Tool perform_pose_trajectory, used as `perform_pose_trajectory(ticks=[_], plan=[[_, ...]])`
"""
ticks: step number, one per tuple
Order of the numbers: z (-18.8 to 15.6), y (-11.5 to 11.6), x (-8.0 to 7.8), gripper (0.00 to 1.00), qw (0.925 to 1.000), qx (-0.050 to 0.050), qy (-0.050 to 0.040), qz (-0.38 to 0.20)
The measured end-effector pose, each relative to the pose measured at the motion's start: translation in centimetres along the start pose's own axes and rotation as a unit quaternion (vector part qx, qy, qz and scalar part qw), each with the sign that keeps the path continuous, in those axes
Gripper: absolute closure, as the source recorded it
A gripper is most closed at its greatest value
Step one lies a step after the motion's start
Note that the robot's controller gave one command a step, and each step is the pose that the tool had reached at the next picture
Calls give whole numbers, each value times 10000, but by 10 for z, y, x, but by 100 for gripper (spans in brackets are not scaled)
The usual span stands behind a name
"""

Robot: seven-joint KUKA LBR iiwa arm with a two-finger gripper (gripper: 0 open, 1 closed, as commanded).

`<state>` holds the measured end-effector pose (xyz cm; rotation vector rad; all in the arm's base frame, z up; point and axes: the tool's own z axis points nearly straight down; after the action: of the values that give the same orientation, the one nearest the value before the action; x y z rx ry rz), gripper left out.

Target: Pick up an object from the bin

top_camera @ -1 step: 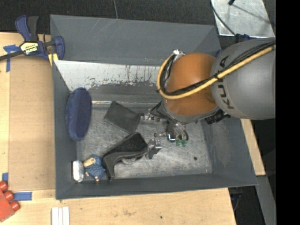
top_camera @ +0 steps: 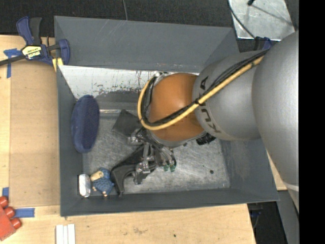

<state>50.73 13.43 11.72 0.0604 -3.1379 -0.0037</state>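
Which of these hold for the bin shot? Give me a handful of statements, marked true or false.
1. A dark blue oval thing lies by the left wall of the bin. True.
2. The claw is over the bin's far left corner. False: it is low near the middle of the floor, next to a black angular thing.
3. A small blue and white thing lies in the view's lower left corner of the bin. True.
4. The dark blue oval thing rests on the black angular thing. False: they lie apart.
5. The arm comes in from the view's left. False: from the right.
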Motion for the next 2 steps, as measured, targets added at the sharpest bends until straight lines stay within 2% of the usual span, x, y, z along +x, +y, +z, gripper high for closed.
perform_pose_trajectory(ticks=[1, 2], plan=[[43, -25, 1, 0, 9911, -1, -130, -1327], [42, -25, 1, 100, 9911, -4, -136, -1323]])
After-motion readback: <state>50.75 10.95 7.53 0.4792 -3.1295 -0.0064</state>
